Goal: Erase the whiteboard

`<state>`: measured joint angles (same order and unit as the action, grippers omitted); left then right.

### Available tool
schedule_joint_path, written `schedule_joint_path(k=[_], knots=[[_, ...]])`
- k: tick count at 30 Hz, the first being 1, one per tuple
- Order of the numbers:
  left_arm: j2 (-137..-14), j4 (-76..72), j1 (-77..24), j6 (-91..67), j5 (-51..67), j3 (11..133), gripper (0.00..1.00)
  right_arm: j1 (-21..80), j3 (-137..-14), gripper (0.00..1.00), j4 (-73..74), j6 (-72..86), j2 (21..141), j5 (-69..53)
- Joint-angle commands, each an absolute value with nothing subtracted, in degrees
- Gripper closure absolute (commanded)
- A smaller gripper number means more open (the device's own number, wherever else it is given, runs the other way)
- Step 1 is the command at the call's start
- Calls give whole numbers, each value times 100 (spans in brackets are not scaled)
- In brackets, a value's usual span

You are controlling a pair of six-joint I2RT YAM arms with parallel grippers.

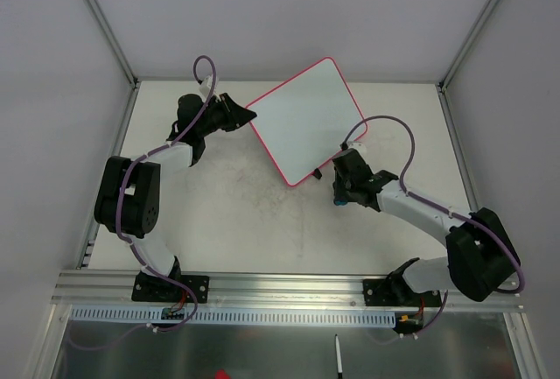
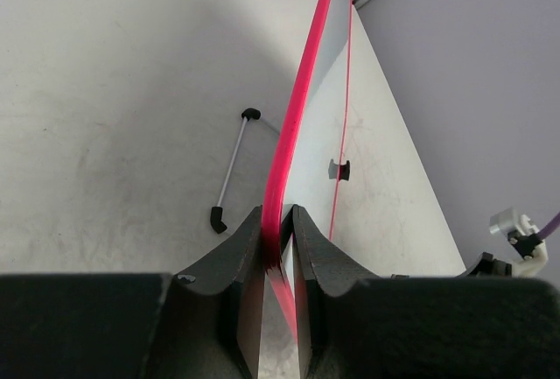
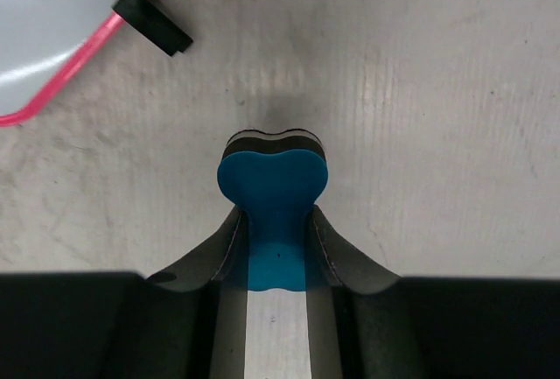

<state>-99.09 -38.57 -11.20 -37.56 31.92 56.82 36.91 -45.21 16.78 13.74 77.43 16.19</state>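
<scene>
Status: whiteboard point(image 1: 306, 121) sits toward 12 o'clock from the middle of the table point(image 1: 219, 213), rotated so its corners point like a diamond. Face looks blank from the top camera; if any marks are left, they're too faint for me to see.

Left gripper point(image 2: 278, 221) is clamped on the pink rim at the board's 9 o'clock corner. I read that as an anchor, so the board can't slide or spin under wiping pressure. The wrist view sees the board almost edge-on, so I can't tell whether it lies flat or is tipped up.

Right gripper point(image 3: 273, 221) is closed on the blue eraser point(image 3: 273, 178), pinched at the waist with the dark felt end poking out front, ready to wipe. It's over bare table just off the board's 5 o'clock edge, near the black clips point(image 1: 317, 173), not touching the board.

A thin rod point(image 2: 232, 169) with black ends is part of the stand behind the board.

My guess is the eraser's either parked after a pass or staged for one. I'd watch those clips when bringing it in.
</scene>
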Motion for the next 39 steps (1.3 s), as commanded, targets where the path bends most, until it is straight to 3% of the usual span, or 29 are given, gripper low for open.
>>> schedule_joint_path(k=[1,4,5,15,17,22,26,35,39], knots=[[-9765,-3744,-1222,-3516,3182,5783,86,3595,-4377,80,1846,1529,7699,1416],[-9765,-3700,-1222,-3480,3182,5801,85,3560,-4315,77,1846,1547,7909,1319],[-9765,-3674,-1222,-3480,3164,5801,82,3560,-4324,67,1854,1538,7980,1275],[-9703,-3569,-1222,-3402,3111,5801,65,3551,-4298,28,1828,1494,8201,1257],[-9694,-3568,-1222,-3393,3111,5827,57,3560,-4307,19,1828,1450,8157,1257],[-9607,-3525,-1213,-3305,2997,5792,41,3542,-4342,13,1837,1397,8033,1257],[-9545,-3428,-1222,-3182,2953,5774,32,3551,-4359,1,1828,1380,7902,1213],[-9326,-3296,-1222,-3050,2848,5634,2,3542,-4289,1,1819,1073,7296,1301],[-9098,-3252,-1222,-2997,2795,5467,1,3542,-4245,1,1767,949,6953,1248]])
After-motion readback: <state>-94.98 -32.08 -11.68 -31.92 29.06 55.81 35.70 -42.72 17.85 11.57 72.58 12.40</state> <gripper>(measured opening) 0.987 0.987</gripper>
